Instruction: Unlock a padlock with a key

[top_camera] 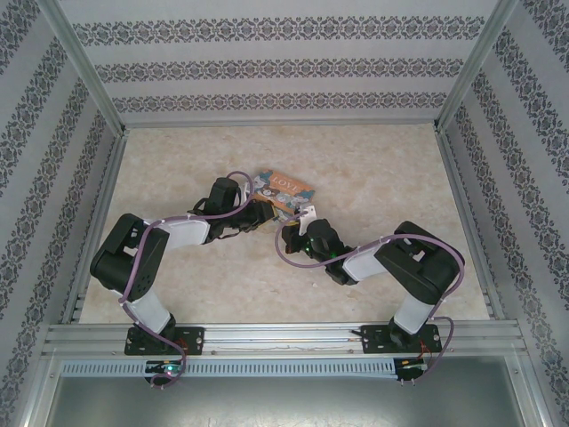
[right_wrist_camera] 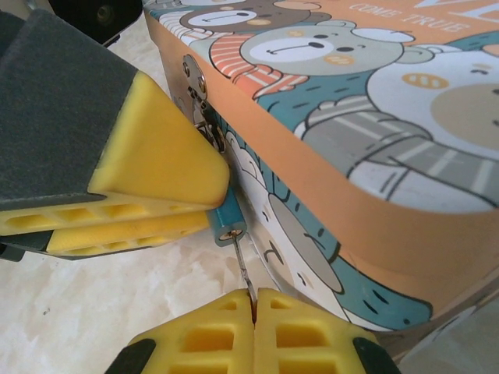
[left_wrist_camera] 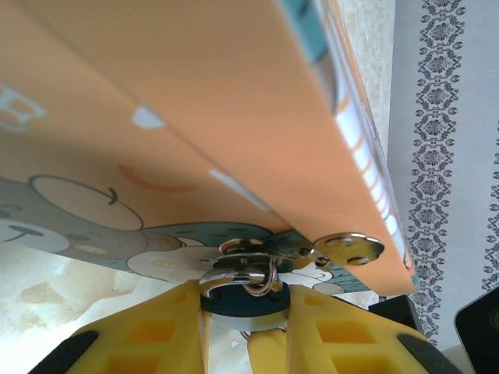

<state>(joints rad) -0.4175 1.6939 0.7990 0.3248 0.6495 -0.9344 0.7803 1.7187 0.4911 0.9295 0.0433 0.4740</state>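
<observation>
On bench (top_camera: 391,169), box (top_camera: 283,189) w/ front hasp (left_wrist_camera: 351,248) holding padlock (right_wrist_camera: 227,221), body clamped in L gripper (left_wrist_camera: 248,331) jaws; R gripper (right_wrist_camera: 253,315) jaws pinched on key (right_wrist_camera: 242,269), tip at keyway, depth unclear: line shaft coaxial w/ lock body, seat fully, then twist gently while L resists torque.

Beige marbled table (top_camera: 178,160), orange box (top_camera: 283,188) atop

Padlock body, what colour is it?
Teal-blue; the padlock shows best in the right wrist view.
</observation>
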